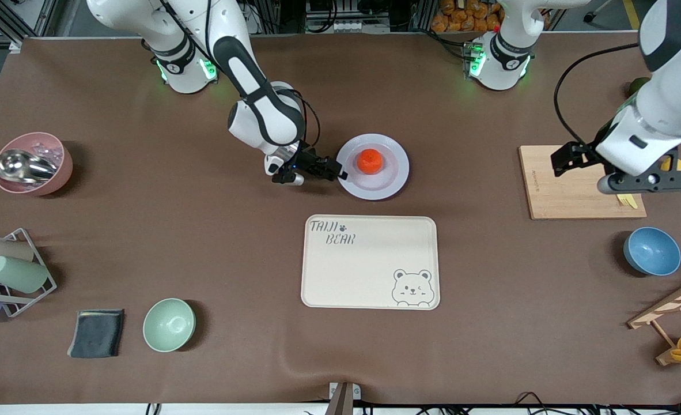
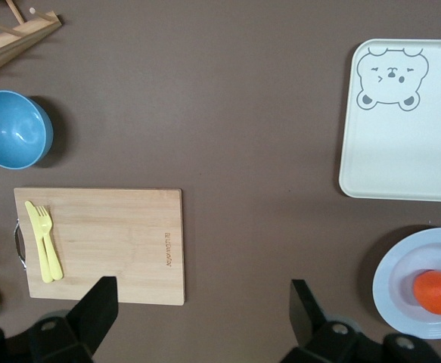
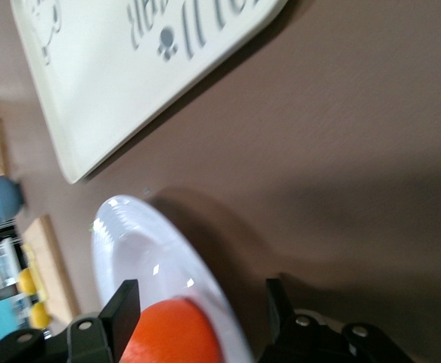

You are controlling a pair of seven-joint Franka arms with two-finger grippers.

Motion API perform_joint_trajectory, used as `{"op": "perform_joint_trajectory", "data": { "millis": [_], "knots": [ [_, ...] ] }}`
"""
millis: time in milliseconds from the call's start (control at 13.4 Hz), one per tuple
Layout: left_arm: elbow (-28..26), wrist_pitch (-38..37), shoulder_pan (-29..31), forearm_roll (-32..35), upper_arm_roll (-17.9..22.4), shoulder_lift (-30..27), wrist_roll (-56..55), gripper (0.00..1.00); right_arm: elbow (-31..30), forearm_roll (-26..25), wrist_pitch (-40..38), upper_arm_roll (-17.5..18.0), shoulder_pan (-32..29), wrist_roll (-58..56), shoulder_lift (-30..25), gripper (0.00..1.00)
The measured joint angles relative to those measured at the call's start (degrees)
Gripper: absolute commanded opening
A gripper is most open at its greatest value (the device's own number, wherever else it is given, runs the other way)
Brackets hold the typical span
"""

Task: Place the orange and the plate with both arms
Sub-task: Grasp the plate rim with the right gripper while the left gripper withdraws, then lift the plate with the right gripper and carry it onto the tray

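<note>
Orange [image 1: 370, 161] sat on the plate [image 1: 392, 180], roughly centred, slightly toward the robot bases. Bright orange-red, round, dimpled skin, no clear long axis; which way its top faced could not be told. Plate was round, glossy, pale lavender-white with a wide rim, flat on the brown table [image 1: 202, 242], farther from the front camera than the cream bear-printed tray [image 1: 369, 262].

Right gripper [image 1: 338, 173] was low at the plate's rim on the side toward the right arm's end of the table. In the right wrist view its fingers [image 3: 126, 308] straddled the rim, orange [image 3: 172, 333] just past them; jaws apart, whether they were pinching the rim was unclear.

Left gripper [image 1: 571, 158] waited above the wooden cutting board [image 1: 571, 193], jaws wide open, holding nothing, well apart from plate and orange.
</note>
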Motion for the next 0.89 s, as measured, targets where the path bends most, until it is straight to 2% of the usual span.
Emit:
{"op": "perform_joint_trajectory", "data": {
  "millis": [372, 521, 819, 893],
  "knots": [
    [-0.6, -0.6, -0.3, 0.0, 0.3, -1.4, 5.2, 1.0, -0.7, 3.8, -9.3, -0.8, -0.9, -7.8, 0.8, 0.71],
    [-0.6, -0.6, -0.1, -0.1, 0.6, -1.6, 5.2, 1.0, -1.5, 4.3, -11.2, -0.8, -1.7, -10.4, 1.1, 0.64],
    [-0.4, -0.6, -0.2, -0.5, 0.5, -2.4, 5.4, 1.0, -1.9, 4.3, -11.5, -0.9, -2.0, -13.7, 1.9, 0.34],
    [-0.2, -0.6, -0.2, -0.5, 0.5, -2.7, 6.2, 1.0, -1.9, 4.3, -11.5, -0.9, -2.0, -14.2, 2.2, 0.23]
  ]
}}
